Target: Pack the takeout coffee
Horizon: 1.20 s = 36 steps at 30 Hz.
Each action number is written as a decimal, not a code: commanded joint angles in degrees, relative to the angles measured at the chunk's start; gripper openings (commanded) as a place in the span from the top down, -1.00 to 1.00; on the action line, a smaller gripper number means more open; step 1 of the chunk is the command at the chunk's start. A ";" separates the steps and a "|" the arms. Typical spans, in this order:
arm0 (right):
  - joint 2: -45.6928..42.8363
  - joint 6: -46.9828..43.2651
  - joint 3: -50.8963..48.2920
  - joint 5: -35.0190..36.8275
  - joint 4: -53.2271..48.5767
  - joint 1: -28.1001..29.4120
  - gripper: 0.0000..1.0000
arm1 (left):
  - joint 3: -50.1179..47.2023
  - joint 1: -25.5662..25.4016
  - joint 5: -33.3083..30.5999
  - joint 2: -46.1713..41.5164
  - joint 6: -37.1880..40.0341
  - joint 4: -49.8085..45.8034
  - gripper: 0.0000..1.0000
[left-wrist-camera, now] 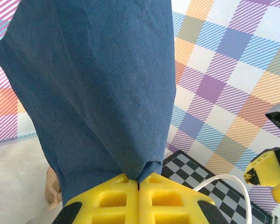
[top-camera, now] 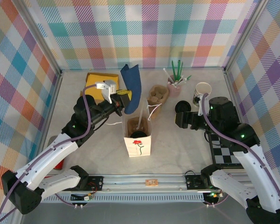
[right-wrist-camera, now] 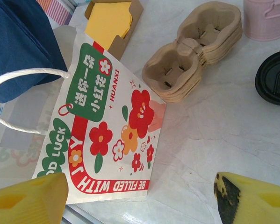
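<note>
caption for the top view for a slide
Left gripper holds a blue napkin by the paper bag; open right gripper sits beside the loose black lid.

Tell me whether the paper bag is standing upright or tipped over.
Upright. The paper bag stands on its base on the table, with its open mouth facing up toward the top camera.

Bag mouth: paper bag [top-camera: 138,140] open upward; blue napkin [top-camera: 132,88] upright at its far side.
Far edge: yellow box [top-camera: 95,79], cup carriers [top-camera: 157,94], pink pot [top-camera: 174,87], lidless cup [top-camera: 203,88] crowd it.
Free room: bare table [top-camera: 177,149] right of bag, toward near edge.
</note>
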 commanded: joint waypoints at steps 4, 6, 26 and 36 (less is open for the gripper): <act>0.28 0.80 -0.38 -1.17 2.30 -0.26 -0.63 | -3.27 -0.71 -3.80 -2.27 1.10 5.87 1.00; 0.41 0.92 -0.37 -1.41 2.48 -0.22 -0.62 | -4.15 -0.73 -4.38 -2.70 0.88 6.83 1.00; 0.63 1.43 -0.88 -2.22 3.35 -0.22 -0.61 | -8.82 -2.40 -7.47 -2.82 0.83 12.10 1.00; 0.62 1.72 -1.65 -2.75 4.15 -0.22 -0.60 | -10.57 -4.42 -10.03 -4.98 2.94 10.62 1.00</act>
